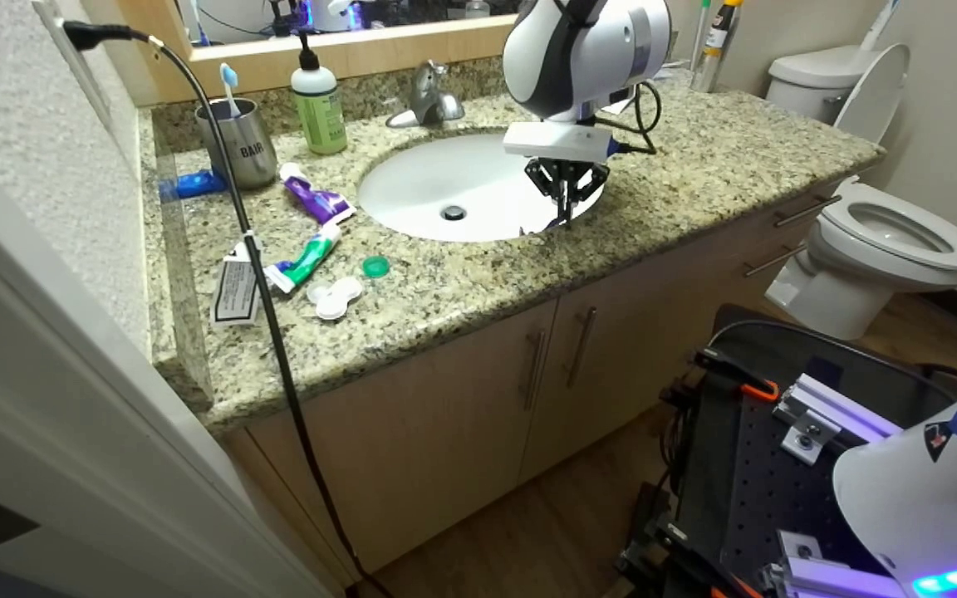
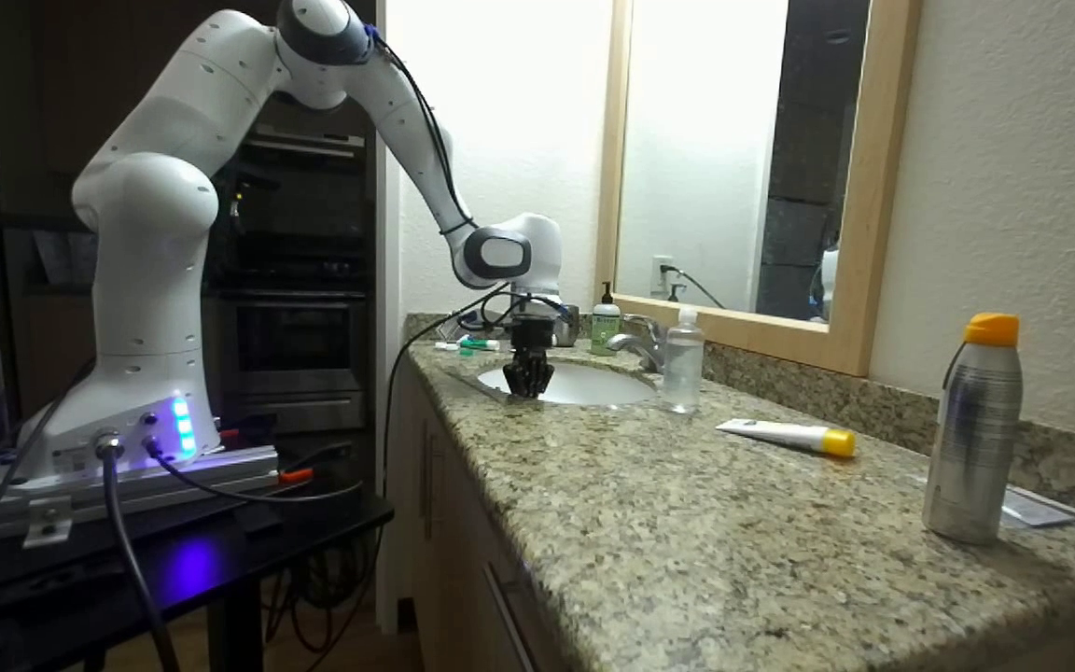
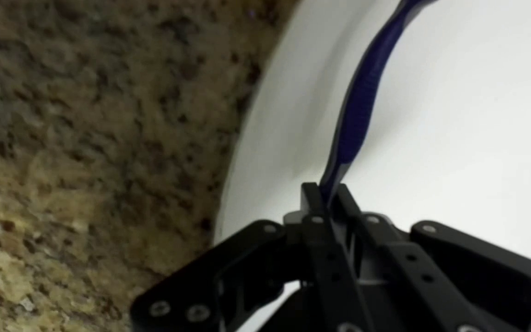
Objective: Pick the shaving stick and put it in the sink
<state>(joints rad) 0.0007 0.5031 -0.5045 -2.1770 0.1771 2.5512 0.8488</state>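
Note:
The shaving stick (image 3: 360, 101) is a slim dark blue-purple handle in the wrist view. One end is between my fingertips; the other end runs out of the top of that view. My gripper (image 3: 329, 193) is shut on it. In an exterior view the gripper (image 1: 564, 218) points down over the near right rim of the white oval sink (image 1: 412, 191), with a small dark part of the stick (image 1: 551, 224) at the tips. The gripper (image 2: 526, 387) also shows by the sink (image 2: 603, 385) in an exterior view, where the stick cannot be made out. Whether the stick touches the basin cannot be told.
A faucet (image 1: 430, 100) and soap bottle (image 1: 321, 108) stand behind the sink. A metal cup (image 1: 250, 149), purple tube (image 1: 312, 198), green tube (image 1: 312, 253) and whitish case (image 1: 337, 297) lie left. A clear bottle (image 2: 684, 369), yellow-capped tube (image 2: 780, 435) and spray can (image 2: 974, 439) are on the counter.

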